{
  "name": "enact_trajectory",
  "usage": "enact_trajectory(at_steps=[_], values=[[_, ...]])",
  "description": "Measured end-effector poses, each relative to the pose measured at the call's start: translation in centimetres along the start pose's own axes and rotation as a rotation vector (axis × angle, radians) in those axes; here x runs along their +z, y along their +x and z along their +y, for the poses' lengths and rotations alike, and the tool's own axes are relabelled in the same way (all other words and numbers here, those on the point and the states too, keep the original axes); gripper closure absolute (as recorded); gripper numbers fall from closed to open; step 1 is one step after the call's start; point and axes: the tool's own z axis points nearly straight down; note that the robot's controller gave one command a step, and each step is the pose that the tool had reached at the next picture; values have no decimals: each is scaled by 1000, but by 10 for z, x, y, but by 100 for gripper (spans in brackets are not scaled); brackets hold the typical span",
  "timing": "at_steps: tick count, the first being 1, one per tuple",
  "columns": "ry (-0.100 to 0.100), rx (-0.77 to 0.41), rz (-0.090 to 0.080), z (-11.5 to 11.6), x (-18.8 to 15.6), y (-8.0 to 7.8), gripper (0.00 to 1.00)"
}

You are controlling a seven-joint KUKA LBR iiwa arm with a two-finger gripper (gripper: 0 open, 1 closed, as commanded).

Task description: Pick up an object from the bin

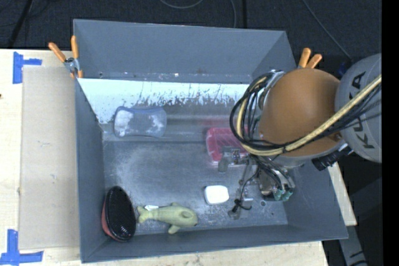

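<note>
My gripper (240,202) hangs low over the bin floor at the front right, below the arm's orange cover. A small white rounded block (216,195) lies just to its left, a short gap away. A pink translucent thing (219,141) sits behind the gripper, partly hidden by the arm's cables. Nothing shows between the gripper's tips.
A green toy fish (169,215) lies along the front wall. A black oval brush with a red rim (118,213) sits in the front left corner. A flat grey-blue piece with a narrow waist lies at the back left. The arm covers the bin's right side.
</note>
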Motion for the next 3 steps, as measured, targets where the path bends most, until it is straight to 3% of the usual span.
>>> enact_trajectory(at_steps=[1,2,3], values=[[0,2,-8,0,-4,-2,0],[-1,6,-9,-17,63,-21,0],[-1,22,1,-26,94,-22,0]])
